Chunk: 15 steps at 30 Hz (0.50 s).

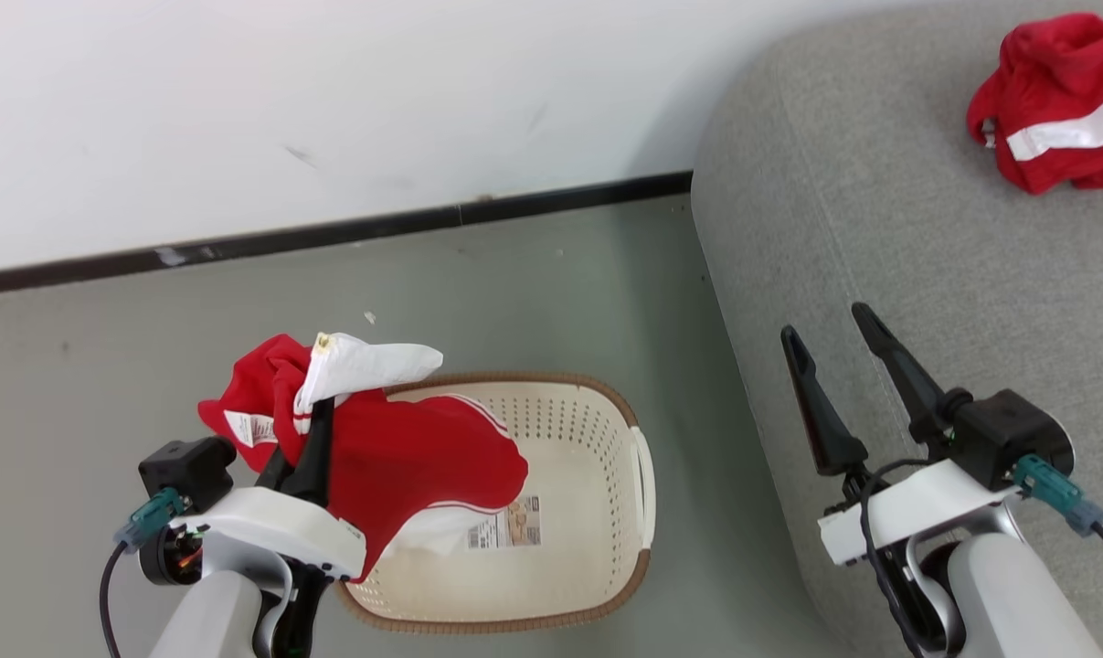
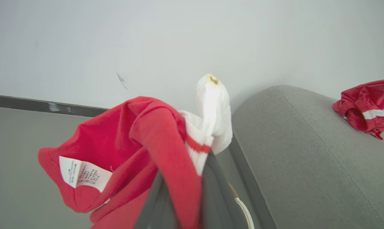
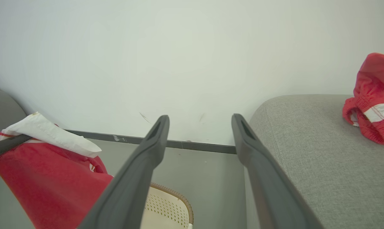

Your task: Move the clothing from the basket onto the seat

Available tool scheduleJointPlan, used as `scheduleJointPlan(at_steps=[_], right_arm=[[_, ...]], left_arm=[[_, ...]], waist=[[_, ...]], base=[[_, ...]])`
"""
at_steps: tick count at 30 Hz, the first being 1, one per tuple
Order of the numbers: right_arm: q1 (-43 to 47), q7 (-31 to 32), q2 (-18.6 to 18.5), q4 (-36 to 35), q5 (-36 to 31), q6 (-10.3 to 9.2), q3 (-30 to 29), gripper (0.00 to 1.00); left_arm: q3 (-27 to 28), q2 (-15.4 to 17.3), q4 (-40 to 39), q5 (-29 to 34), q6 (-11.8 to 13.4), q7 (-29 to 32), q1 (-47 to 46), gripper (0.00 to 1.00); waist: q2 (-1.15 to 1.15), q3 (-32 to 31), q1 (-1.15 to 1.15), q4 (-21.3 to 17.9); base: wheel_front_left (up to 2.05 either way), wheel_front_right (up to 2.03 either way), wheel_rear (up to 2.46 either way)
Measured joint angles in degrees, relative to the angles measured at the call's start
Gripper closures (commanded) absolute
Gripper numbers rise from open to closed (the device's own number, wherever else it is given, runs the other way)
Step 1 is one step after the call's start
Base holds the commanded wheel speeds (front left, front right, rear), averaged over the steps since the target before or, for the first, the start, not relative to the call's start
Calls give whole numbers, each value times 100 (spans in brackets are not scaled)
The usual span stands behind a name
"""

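Beyond grey floor [image 1: 514,292], the seat [image 1: 880,228] lies rightward of the left pincer [image 1: 321,411] pinching the clothing [image 1: 405,457] over the basket [image 1: 606,475]; right pincer [image 1: 825,323] spread.

Our left claw [image 1: 318,416] sits at the near left. Its fingers are pressed together on the garment [image 1: 414,457], with their tips hidden under the cloth, and they point far and slightly right. The white left wrist [image 1: 268,535] rises from the pale left forearm [image 1: 208,617] at the near edge.

Our right claw [image 1: 825,322] is at the near right, well apart from the left one. Its two dark fingers [image 3: 150,159] are spread wide apart and lean far and left. The right wrist [image 1: 907,512] and right forearm [image 1: 1017,594] come up from the near right corner.
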Motion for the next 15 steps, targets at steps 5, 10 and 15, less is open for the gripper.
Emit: scheduleJointPlan(at_steps=[5, 10, 15], right_arm=[[226, 0, 1, 52, -59, 0, -14, 0], [447, 0, 10, 81, -65, 0, -33, 0], [671, 0, 15, 146, -141, 0, -57, 0]], left_arm=[[32, 1, -249, -45, 1, -4, 240, 100], [66, 11, -515, -36, 12, -7, 495, 100], [105, 41, -755, -26, 64, -15, 721, 100]], waist=[[0, -332, 0, 57], [0, -634, 0, 117], [0, -904, 0, 174]], base=[[0, 0, 0], [0, 0, 0], [0, 0, 0]])
